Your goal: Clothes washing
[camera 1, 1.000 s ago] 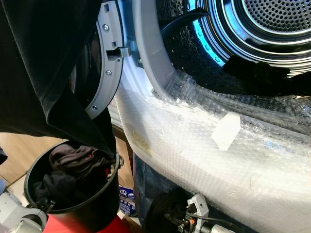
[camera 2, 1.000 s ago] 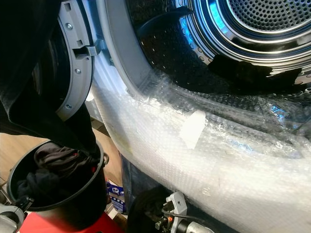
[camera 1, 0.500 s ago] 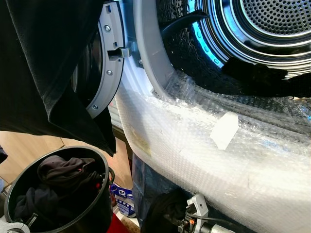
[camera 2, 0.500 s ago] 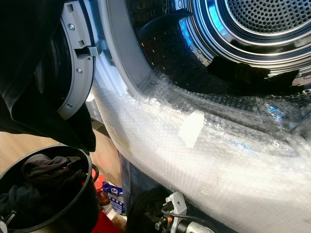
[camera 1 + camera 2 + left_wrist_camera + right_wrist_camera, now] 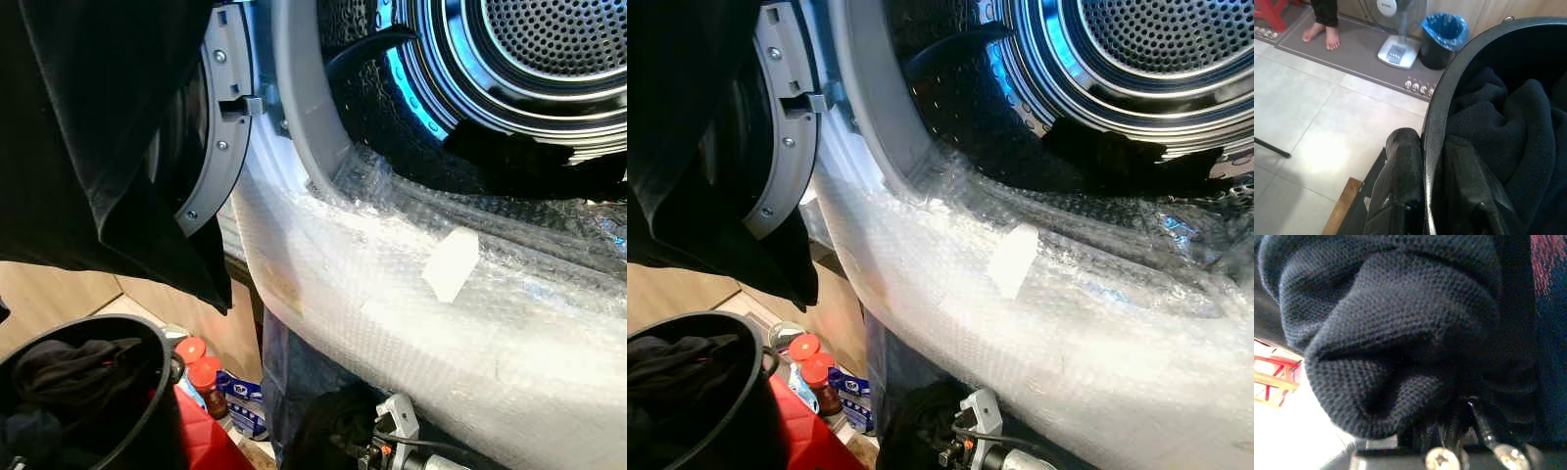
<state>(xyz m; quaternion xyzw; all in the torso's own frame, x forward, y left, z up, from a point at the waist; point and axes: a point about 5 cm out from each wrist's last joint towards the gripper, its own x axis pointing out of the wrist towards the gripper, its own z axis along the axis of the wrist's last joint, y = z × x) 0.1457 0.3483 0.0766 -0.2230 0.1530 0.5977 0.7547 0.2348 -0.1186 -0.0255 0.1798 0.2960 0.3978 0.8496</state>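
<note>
landmark: the front-loading washing machine's open round port with its perforated steel drum [image 5: 549, 49].

- black round plastic laundry bucket [image 5: 127, 411] sits low and to the left of the port, below the swung-open grey-rimmed washer door [image 5: 220, 127].
- left gripper [image 5: 1425, 196] is clamped over the bucket's rim, one black finger [image 5: 1400, 181] outside the wall, the other inside against the dark clothes [image 5: 1508, 132]. judged: it is moving the bucket to the left by its rim.
- right gripper [image 5: 1449, 450] is wrapped in a dark knit garment [image 5: 1400, 333] bunched over its fingers; it appears to have hold of the cloth, but how far closed the fingers are, cannot tell. in the left eye view that wrist [image 5: 392, 431] sits below the port's lower lip.
- large black cloth [image 5: 88, 147] hangs left of the port, in front of the door.
- some dark fabric [image 5: 529, 157] already lies at the drum's lower edge.
- clear bubble wrap [image 5: 411, 313] covers the washer front beneath the port. judged: padding against knocks.
- red-capped bottles [image 5: 201, 372] stand on the floor below the door.
</note>
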